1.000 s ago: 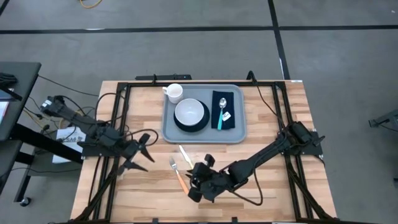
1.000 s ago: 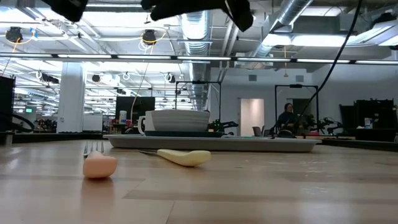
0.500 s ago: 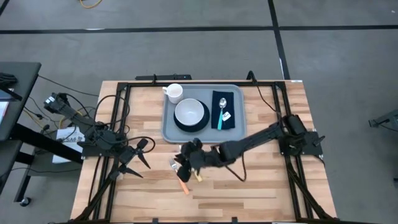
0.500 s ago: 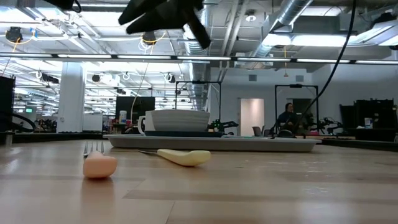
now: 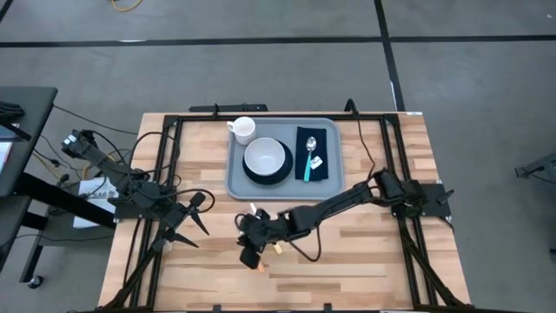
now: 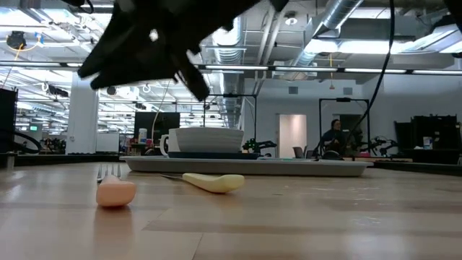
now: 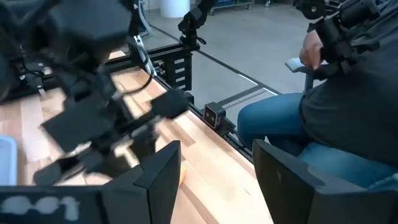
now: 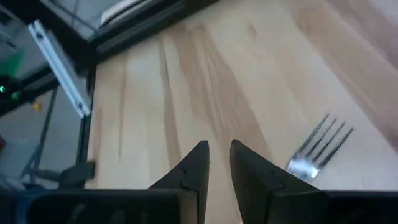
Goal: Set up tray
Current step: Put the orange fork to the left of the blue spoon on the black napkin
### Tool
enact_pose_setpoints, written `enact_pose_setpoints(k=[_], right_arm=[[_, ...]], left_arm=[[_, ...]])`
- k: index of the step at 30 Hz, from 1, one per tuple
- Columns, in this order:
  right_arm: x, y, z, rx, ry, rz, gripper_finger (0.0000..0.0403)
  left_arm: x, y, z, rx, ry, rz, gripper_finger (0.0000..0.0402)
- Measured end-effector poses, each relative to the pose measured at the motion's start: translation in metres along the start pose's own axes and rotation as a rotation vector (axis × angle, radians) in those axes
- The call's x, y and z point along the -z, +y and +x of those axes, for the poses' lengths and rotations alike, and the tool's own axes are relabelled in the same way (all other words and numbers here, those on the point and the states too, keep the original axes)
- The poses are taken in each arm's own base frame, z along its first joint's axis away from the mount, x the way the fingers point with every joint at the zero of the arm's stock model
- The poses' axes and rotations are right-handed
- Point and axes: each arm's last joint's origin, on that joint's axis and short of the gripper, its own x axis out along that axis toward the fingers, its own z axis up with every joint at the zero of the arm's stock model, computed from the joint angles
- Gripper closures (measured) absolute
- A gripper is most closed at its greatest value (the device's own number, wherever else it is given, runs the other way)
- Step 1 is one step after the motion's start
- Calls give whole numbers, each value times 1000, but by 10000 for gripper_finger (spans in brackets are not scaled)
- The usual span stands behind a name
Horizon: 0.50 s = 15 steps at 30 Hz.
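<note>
The tray (image 5: 236, 178) sits at the far middle of the wooden table (image 5: 382, 252). On it there's a white bowl (image 5: 266, 158) on a dark plate, a white mug (image 5: 243, 129) at the far left corner, and a dark navy napkin (image 5: 323, 139) on the right side with a teal-handled spoon (image 5: 309, 159) lying on it. From table level the tray (image 6: 289, 167) is a low slab across the middle, with the bowl (image 6: 209, 139) and mug (image 6: 168, 143) poking up.

The right arm reaches way over to the left, and the right gripper (image 5: 252, 236) hangs over the near-middle of the table, right above the cutlery lying off the tray. Its fingers (image 8: 196, 165) are close together with just a thin gap, nothing between them; the table shows through the slot. The fork's tines (image 8: 318, 149) are just beside them on the wood.

The fork (image 6: 108, 172) has a peach handle, and a knife (image 6: 213, 182) with a cream handle lies near it, between the fork and the tray, both flat on the table.

The left gripper (image 5: 193, 217) waits over the near left part of the table, fingers (image 7: 165, 171) spread wide and empty. A person in jeans sits past the table's edge in its wrist view.
</note>
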Motion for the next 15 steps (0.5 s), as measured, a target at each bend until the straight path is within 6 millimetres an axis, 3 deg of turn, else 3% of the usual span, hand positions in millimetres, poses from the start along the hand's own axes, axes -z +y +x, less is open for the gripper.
enact_pose_setpoints(k=[6,15], right_arm=[[9,-3,-14,225,138,39,345],[8,-8,-21,304,208,102,345]], left_arm=[[1,0,-1,-21,13,-3,214],[2,1,-1,-52,16,-5,214]])
